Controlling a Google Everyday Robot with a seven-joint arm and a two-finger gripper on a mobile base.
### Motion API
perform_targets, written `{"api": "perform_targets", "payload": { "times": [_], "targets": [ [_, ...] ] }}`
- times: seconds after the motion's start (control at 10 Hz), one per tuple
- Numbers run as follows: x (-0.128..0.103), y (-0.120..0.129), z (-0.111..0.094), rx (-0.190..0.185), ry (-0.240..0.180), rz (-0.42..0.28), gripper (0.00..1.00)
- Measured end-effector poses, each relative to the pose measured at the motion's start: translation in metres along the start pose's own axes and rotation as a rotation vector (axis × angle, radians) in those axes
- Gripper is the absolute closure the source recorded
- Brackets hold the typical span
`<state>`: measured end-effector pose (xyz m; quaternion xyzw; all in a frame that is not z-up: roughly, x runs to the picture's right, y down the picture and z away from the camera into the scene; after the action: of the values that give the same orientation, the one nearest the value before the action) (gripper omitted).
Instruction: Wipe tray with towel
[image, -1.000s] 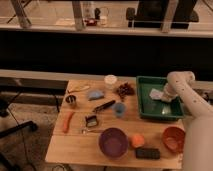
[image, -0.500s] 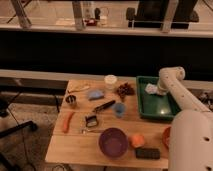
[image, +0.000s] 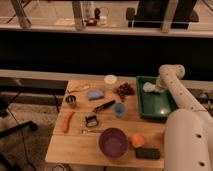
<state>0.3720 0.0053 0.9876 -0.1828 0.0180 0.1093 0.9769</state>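
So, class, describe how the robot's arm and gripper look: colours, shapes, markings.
The arm is cream-white, built of thick, rounded tubes with a cylindrical elbow joint; small dark dots mark the nearest segment. No cables show. The gripper, over the green rectangular tray, looks pale.

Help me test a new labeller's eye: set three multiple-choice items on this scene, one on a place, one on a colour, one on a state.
1. Where is the gripper?
A. raised high above everything
B. out of view
C. down in the green tray, by the towel

2. The bowl near the table's front edge is
A. purple
B. yellow
C. white

3. The towel is
A. spread flat over the whole tray
B. bunched in a lump
C. hanging over the tray's rim

Answers:
1 C: the arm bends down into the tray and ends beside the towel.
2 A: the bowl's inside and rim are purple.
3 B: the towel is a small white heap at the tray's far end, with green floor showing around it.
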Motion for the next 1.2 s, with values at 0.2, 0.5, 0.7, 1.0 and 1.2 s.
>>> {"api": "perform_targets", "payload": {
  "times": [0.2,0.5,0.7,1.0,1.2],
  "targets": [
    [-0.026,0.014,-0.008,-0.037,-0.088,0.003,1.0],
    [-0.041,0.029,-0.023,-0.066,-0.174,-0.002,1.0],
    [-0.044,0.041,-0.033,-0.086,-0.204,-0.011,1.0],
    [-0.028,0.071,-0.05,-0.116,-0.195,-0.016,1.0],
    [-0.01,0.091,-0.058,-0.134,-0.176,-0.013,1.0]
  ]
}}
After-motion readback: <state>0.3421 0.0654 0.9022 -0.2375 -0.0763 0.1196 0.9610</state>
